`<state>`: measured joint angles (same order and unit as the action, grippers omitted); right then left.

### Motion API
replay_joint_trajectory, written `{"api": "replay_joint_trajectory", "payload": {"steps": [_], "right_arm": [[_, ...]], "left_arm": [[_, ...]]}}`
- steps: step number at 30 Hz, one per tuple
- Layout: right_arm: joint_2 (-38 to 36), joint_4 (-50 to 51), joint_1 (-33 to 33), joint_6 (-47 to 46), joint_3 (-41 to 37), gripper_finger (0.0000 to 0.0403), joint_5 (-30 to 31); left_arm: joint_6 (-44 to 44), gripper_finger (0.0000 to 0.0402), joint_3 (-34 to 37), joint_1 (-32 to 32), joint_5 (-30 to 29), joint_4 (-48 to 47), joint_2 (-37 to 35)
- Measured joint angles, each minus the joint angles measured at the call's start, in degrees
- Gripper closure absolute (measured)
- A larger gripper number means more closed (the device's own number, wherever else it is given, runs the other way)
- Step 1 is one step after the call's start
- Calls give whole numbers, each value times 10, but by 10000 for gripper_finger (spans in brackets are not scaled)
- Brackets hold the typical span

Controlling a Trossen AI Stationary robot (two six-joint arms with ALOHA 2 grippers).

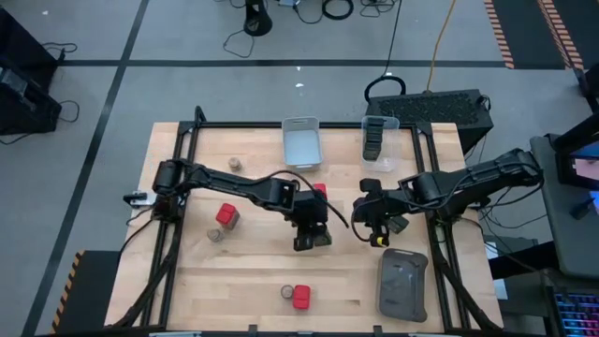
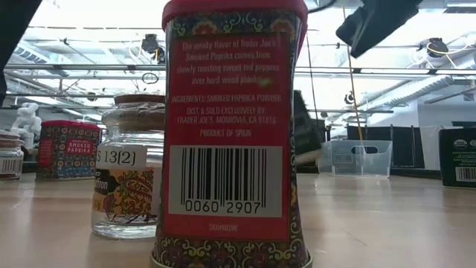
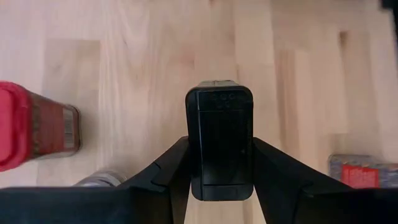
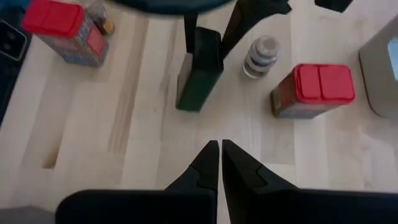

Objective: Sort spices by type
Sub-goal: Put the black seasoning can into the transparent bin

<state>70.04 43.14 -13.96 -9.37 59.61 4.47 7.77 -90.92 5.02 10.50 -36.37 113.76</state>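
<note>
The left gripper is clamping a dark green spice container between its fingers above the bare wood at the table's middle; I judge it is carrying this one toward its own kind, so the next move calls for a steady carry. The right gripper, pinched shut and empty, is hovering just beside. The right wrist view is showing a round jar and a red-capped tin beyond the held container.
</note>
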Motion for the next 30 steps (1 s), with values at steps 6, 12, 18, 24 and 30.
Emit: {"api": "replay_joint_trajectory", "payload": {"steps": [6, 12, 18, 24, 30], "right_arm": [[0, -33, 0, 0, -29, 403, 0], [0, -83, 0, 12, -59, 403, -1], [0, -85, 1, 14, -60, 403, 0], [0, -87, 1, 15, -60, 403, 0], [0, -87, 1, 15, -60, 403, 0]], "left_arm": [[-11, 253, -26, 0, 0, -28, 32], [-23, 253, -33, 0, -2, -37, 40], [-27, 252, -33, 0, -2, -37, 40], [-40, 233, -33, 0, -3, -36, 40], [-52, 186, -33, 0, -5, -35, 40]]}}
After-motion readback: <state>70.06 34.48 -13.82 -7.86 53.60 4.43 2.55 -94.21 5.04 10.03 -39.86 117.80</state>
